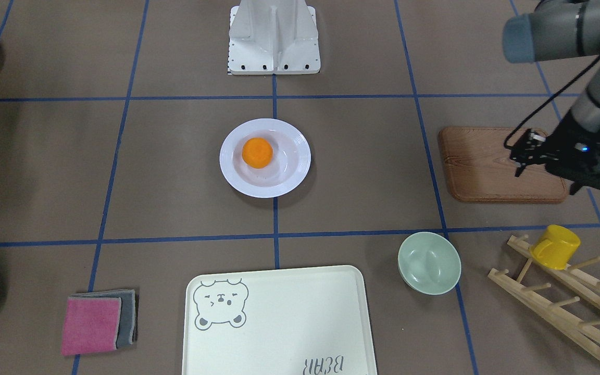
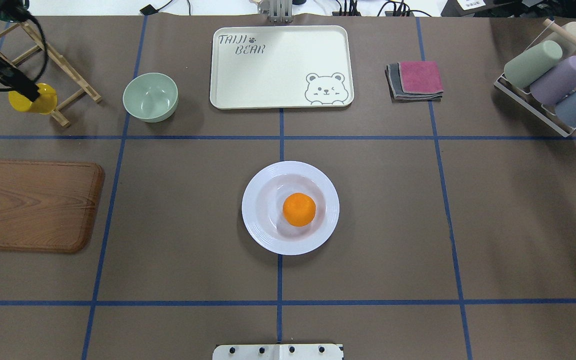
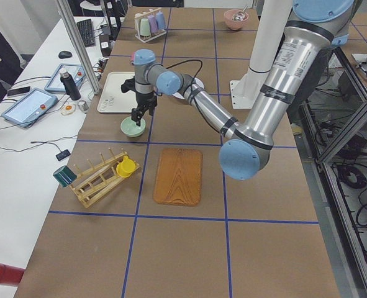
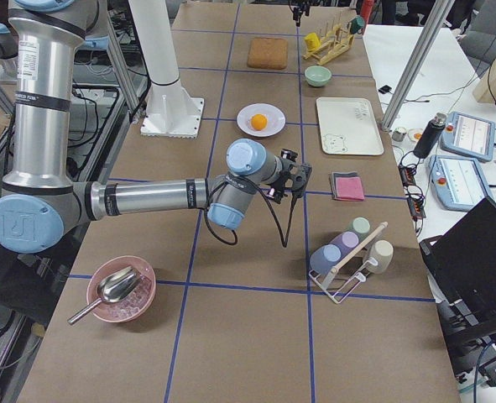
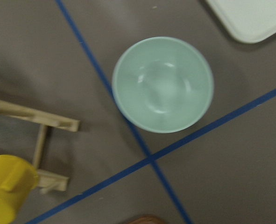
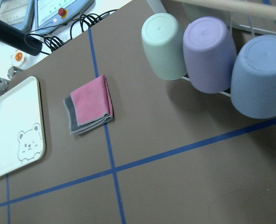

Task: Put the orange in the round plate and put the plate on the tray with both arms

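Observation:
The orange (image 1: pixel 257 152) lies in the well of the white round plate (image 1: pixel 300 156) at the table's middle, also seen from overhead as orange (image 2: pixel 299 209) in plate (image 2: pixel 260 225). The cream bear tray (image 2: pixel 278 65) sits bare at the far edge, beyond the plate. My left gripper (image 1: pixel 545 181) hangs high with its fingers apart and nothing between them, above the green bowl (image 5: pixel 163 84), well off to the plate's side. My right gripper (image 4: pixel 296 178) hovers near the cup rack, far from the plate; it is open.
A brown wooden board (image 2: pixel 28 205) lies at the left. A yellow mug (image 1: pixel 555 246) hangs on a wooden peg rack. Folded pink and grey cloths (image 2: pixel 415 80) lie right of the tray. A rack of pastel cups (image 2: pixel 543 75) stands at the far right.

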Controlling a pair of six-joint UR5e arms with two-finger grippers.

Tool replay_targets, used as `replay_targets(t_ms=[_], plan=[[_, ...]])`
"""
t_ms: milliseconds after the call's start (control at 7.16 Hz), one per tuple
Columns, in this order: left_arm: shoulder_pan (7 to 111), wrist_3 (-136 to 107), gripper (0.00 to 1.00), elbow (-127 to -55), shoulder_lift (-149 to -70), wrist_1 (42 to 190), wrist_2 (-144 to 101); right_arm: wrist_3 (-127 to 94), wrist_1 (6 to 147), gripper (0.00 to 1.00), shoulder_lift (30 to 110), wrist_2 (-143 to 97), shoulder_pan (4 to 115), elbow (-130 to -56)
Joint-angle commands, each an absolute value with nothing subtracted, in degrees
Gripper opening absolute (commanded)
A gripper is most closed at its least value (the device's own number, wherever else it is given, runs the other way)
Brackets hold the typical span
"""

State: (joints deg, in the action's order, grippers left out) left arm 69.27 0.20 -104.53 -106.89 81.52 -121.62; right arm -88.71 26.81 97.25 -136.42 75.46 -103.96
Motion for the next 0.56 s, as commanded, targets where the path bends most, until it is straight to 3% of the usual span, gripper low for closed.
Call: replay_targets(t_ms=[0,419], plan=[[81.78,14.52,0.99,-103.63,-94.97,82.7,-125.15,-105.94,23.91,1.0,97.21,-120.41,63.17,-110.89],[91.48,14.76,0.99,-101.68,-88.27,82.96,-133.06,-115.11,23.99,0.98,97.38,-94.41,41.92,-114.26]])
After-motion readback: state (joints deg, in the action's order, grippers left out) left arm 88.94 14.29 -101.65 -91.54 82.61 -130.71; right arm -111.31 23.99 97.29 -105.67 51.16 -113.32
